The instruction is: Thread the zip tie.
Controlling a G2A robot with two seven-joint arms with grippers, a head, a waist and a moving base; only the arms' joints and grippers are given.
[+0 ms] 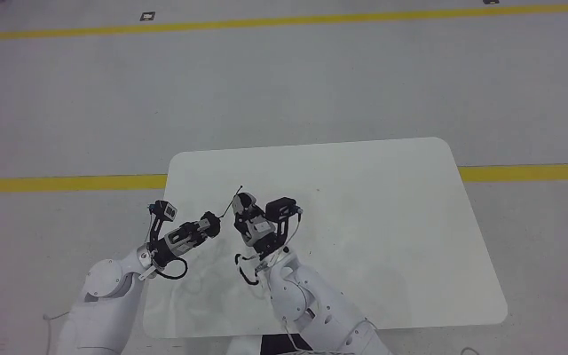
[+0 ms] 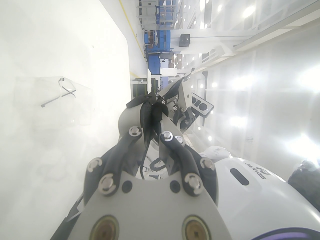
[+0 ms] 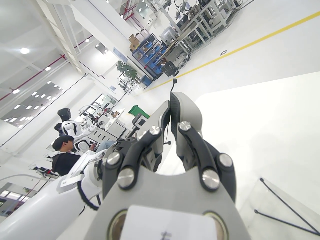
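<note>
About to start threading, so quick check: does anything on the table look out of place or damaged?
Nothing stands out. The right tool is shut on one zip tie, whose head pokes out beyond it. The spare ties lie inside the clear tray on the table, with none spilled.

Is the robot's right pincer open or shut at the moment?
Shut: the right pincer has its pads pressed together on the zip tie, whose head pokes out past the tips.
</note>
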